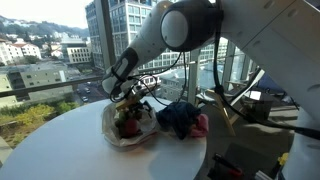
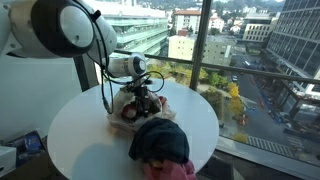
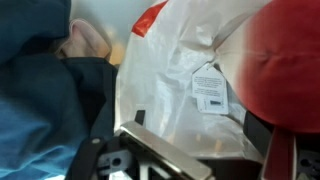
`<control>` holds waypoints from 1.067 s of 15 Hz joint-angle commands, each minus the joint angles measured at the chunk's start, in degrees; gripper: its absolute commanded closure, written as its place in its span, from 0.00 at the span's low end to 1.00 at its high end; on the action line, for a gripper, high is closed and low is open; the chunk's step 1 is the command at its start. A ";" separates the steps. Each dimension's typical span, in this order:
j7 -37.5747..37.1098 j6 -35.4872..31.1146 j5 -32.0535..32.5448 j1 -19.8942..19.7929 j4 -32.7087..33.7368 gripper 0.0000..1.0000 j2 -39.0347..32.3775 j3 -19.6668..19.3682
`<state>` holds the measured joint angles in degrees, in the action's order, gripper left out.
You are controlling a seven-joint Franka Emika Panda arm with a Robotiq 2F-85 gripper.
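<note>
A crinkled clear plastic bag (image 1: 131, 129) with red contents lies on the round white table (image 1: 60, 150); it also shows in an exterior view as the bag (image 2: 128, 106). My gripper (image 1: 130, 99) hangs right over it, jaws pointing down, the gripper (image 2: 146, 96) low against the bag's top. In the wrist view the gripper (image 3: 197, 128) is open, its dark fingertips (image 3: 256, 131) standing wide to either side of the bag (image 3: 185, 70) and its white label (image 3: 210, 90). A red object (image 3: 295, 55) fills the right side. Nothing is gripped.
A crumpled dark blue cloth (image 1: 177, 118) lies beside the bag with something pink (image 1: 201, 126) at its edge; the cloth (image 2: 158, 141) sits near the table's rim. Windows and a railing stand close behind the table. Bare tabletop (image 2: 85, 140) lies on the bag's other side.
</note>
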<state>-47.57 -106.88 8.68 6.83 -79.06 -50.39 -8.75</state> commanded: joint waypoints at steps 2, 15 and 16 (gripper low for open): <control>-2.14 -2.13 -1.91 -1.72 2.01 0.00 -3.78 -0.46; -13.45 -24.88 -5.76 -0.44 -11.06 0.08 0.79 -1.20; -13.74 -26.11 -5.81 -0.11 -12.79 0.27 1.65 -1.07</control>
<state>-59.33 -128.73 3.18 4.79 -85.03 -51.95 -9.39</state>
